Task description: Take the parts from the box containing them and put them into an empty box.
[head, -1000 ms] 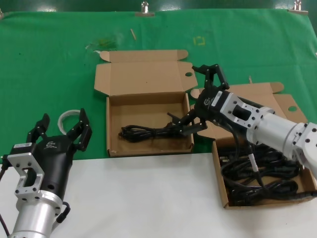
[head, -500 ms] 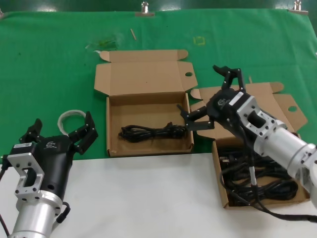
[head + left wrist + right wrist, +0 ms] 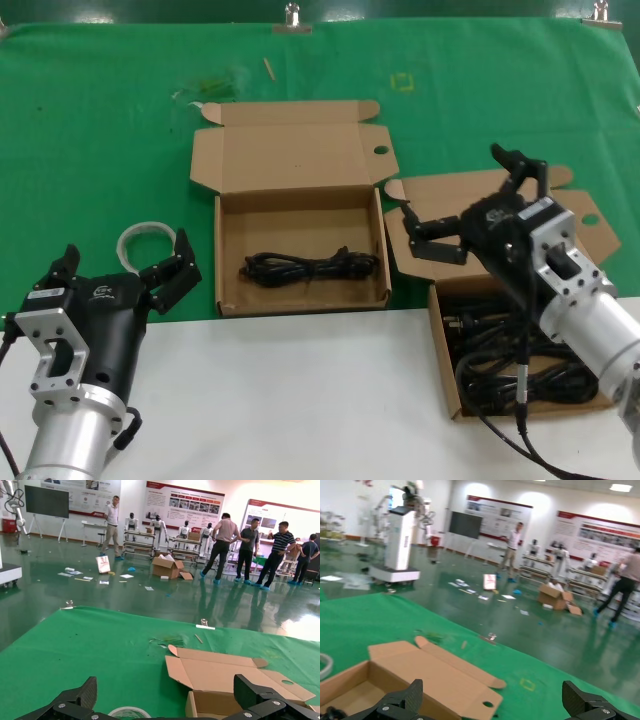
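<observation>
Grippers both spread wide and empty, one cord lying in the middle box.

Left gripper [image 3: 118, 268] hangs low over the table edge with fingers splayed apart, just in front of a whitish tube ring [image 3: 140, 238] on the green cloth [image 3: 100, 130]. One black cord [image 3: 310, 267] lies along the bare floor of the empty box [image 3: 300, 215]. Right gripper [image 3: 470, 200] hovers with jaws wide apart and nothing between them, above the open lid of the box containing the parts [image 3: 445, 345], whose tray holds tangled parts [image 3: 520, 355].
</observation>
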Available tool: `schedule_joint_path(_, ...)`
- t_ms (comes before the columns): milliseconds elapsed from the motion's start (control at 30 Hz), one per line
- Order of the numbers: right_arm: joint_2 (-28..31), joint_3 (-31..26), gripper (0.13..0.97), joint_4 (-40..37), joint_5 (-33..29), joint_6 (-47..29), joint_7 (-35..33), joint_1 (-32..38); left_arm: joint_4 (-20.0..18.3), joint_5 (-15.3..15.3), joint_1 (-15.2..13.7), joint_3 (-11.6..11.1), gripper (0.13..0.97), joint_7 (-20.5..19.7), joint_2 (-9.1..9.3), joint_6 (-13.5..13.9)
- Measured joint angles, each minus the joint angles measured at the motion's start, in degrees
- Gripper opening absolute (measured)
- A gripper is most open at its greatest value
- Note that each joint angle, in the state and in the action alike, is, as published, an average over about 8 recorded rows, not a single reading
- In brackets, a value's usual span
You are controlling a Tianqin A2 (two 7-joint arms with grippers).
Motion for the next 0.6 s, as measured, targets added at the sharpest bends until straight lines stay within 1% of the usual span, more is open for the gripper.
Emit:
schedule_joint_path(67,-0.2,0.7,0.966,0.7,0.6,1.2,0.3,-1.2,0.0,0.0,0.0,0.0,0.955,0.0,0.00,0.0)
schedule_joint_path(600,-1.7,6.4,0.966,6.6,5.6,10.6,3.0,-10.7,0.0,0.0,0.0,0.0,0.966,0.0,0.00,0.0)
